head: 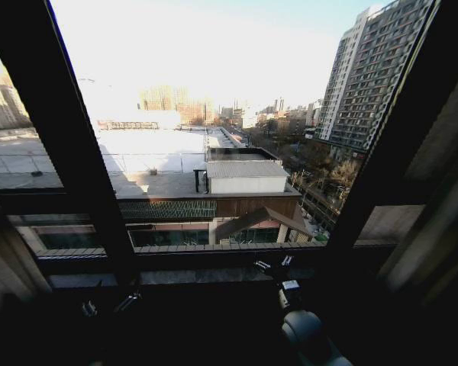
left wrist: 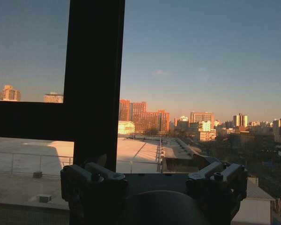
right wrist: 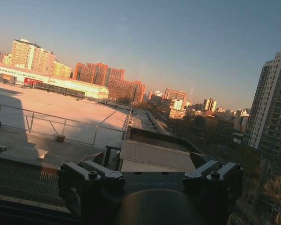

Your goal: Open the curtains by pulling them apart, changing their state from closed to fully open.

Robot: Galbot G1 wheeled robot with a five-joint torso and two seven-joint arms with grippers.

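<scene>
I see a dark window sill (head: 214, 263) running below the glass, between black window frame bars (head: 69, 145). I can make out nothing lying on its shadowed ledge.

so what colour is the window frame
Black; the window frame shows best in the left wrist view.

Black window frame bars (head: 69, 145) and the sill (head: 214, 255) block the way ahead; both grippers hang in free air.

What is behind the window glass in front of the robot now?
Behind the glass: open sky, a flat rooftop and a tower block. Pulled-aside fabric hides the far right edge.
</scene>
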